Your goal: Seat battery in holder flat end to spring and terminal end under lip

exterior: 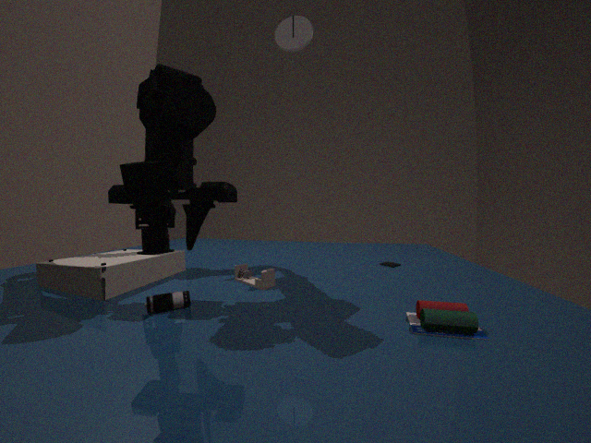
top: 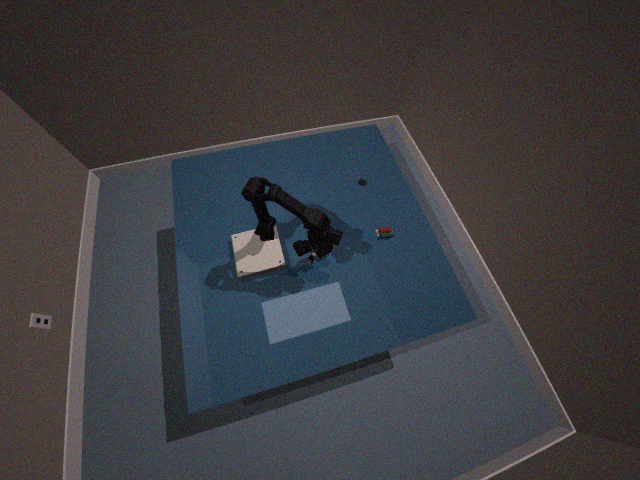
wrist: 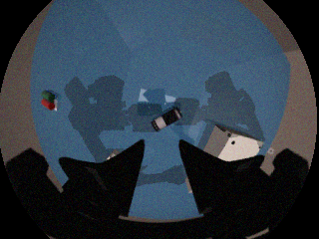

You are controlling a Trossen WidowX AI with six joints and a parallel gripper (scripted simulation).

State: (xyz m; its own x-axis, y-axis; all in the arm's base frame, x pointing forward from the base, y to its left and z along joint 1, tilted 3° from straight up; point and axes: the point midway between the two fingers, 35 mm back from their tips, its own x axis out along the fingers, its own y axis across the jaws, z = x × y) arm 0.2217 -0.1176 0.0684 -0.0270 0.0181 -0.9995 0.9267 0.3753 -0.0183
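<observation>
The bench is glossy blue. On it, apart from the battery holder, the dark cylindrical battery with a pale band lies on its side. It is probably rigid, fairly dense and inclined to roll; gripping squarely across the middle, ends left free, should suit it. Above, the pincer is parted and holds nothing. The white base plate is near.
</observation>
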